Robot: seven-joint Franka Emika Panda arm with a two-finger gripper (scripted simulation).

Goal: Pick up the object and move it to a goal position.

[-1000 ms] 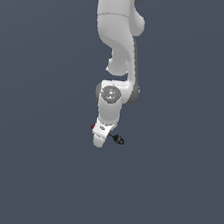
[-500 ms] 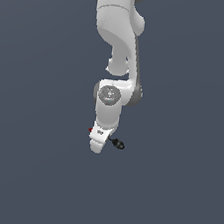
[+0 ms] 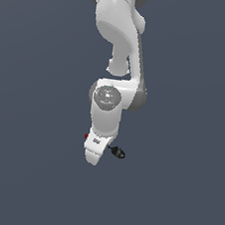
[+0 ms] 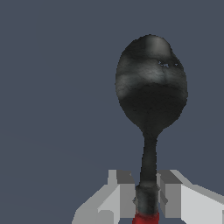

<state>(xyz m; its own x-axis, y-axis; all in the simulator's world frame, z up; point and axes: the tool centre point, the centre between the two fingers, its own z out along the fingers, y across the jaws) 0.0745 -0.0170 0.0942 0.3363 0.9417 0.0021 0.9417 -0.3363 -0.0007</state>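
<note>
The object is a tiny spoon with a black rounded head (image 4: 151, 87) and a thin neck that turns red at the handle (image 4: 145, 218). In the wrist view my gripper (image 4: 146, 195) is shut on the neck, one grey finger (image 4: 124, 194) on each side. In the exterior view the white hand (image 3: 99, 143) points down. The spoon's black head (image 3: 118, 153) sticks out on the exterior view's right, and the red handle end (image 3: 86, 136) peeks out on the exterior view's left. The fingers are hidden behind the hand there.
A plain dark grey surface (image 3: 184, 194) fills both views. The white arm (image 3: 120, 30) comes down from the top of the exterior view. No other object or goal marker shows.
The hand with the spoon in it has shifted a little lower in the exterior view. The grip on the spoon is unchanged.
</note>
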